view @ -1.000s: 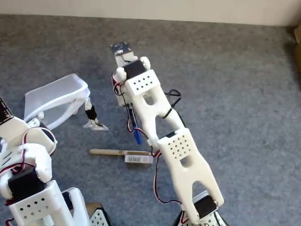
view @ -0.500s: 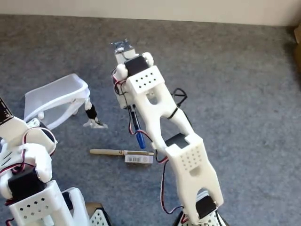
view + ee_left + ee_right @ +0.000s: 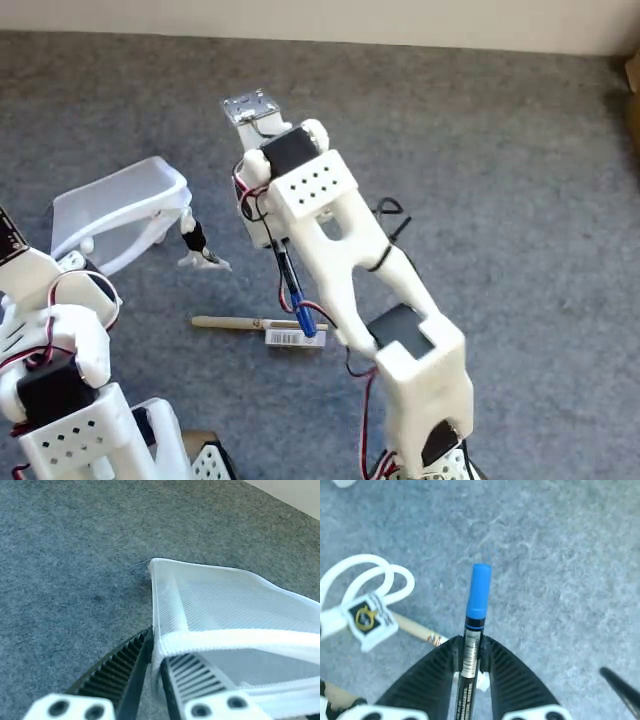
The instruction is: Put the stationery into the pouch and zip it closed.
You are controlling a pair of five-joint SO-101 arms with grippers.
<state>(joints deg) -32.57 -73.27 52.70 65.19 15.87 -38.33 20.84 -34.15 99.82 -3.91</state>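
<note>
The pouch (image 3: 118,212) is held up, its rim pinched in the left gripper (image 3: 154,647), well apart from the blue-capped pen (image 3: 476,605) clamped by its barrel in the right gripper (image 3: 470,650). Held at one side only, that floppy mouth could, I reckon, fold shut if the pen nudges the edge, or the pen could swivel and miss.

Both arms were built of white plastic shells: the right arm (image 3: 345,240) carried panels pierced with rows of small round holes, black servo blocks at its joints, and thin red, black and white wires looping alongside. The left arm (image 3: 65,395) showed the same dotted panel, a black motor and red-and-white leads. The right gripper (image 3: 470,647) had ridged black fingers (image 3: 425,680) on white mounts with dark screw holes; the left gripper (image 3: 155,647) was ridged too.
</note>
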